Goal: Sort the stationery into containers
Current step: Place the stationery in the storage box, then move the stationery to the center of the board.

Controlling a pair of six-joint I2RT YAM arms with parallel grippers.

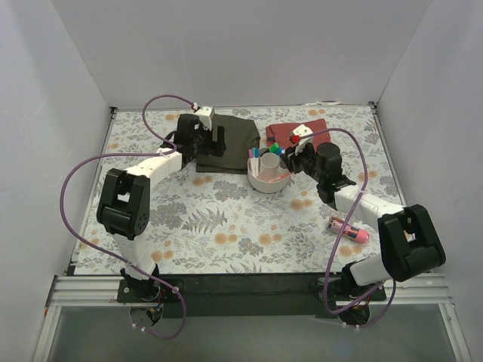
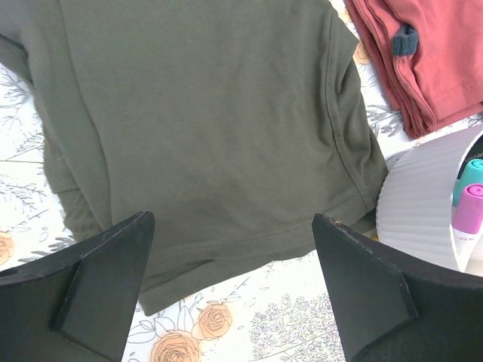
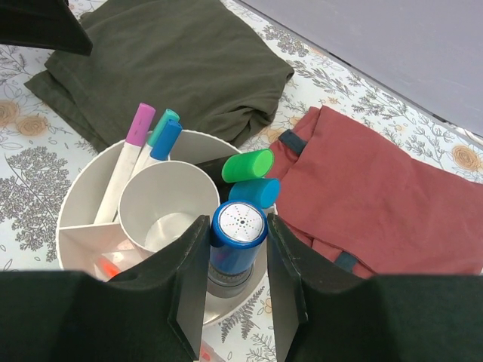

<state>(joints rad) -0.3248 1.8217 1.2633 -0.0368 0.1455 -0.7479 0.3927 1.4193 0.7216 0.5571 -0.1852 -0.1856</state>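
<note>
Seen from above, the white bowl (image 1: 269, 175) sits on the bench (image 1: 226, 226) between the arms, with a fat pink tube (image 1: 349, 230) lying well apart from it. In the left wrist view, the left gripper (image 2: 232, 219) holds its jaws wide apart over the olive cloth (image 2: 196, 113). In the right wrist view, the right gripper (image 3: 236, 223) has its jaws clamped on an upright blue-capped marker (image 3: 238, 226) at the bowl's near rim.

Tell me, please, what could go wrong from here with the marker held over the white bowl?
1. The right gripper holds the blue-capped marker close to the rim of the white bowl; released off-centre, it might catch the rim or tip outside.
2. The green-capped marker leans just beyond the fingers, so opening them could knock it.
3. The pink tube lies on the table beside the right arm, which might sweep it away.
</note>
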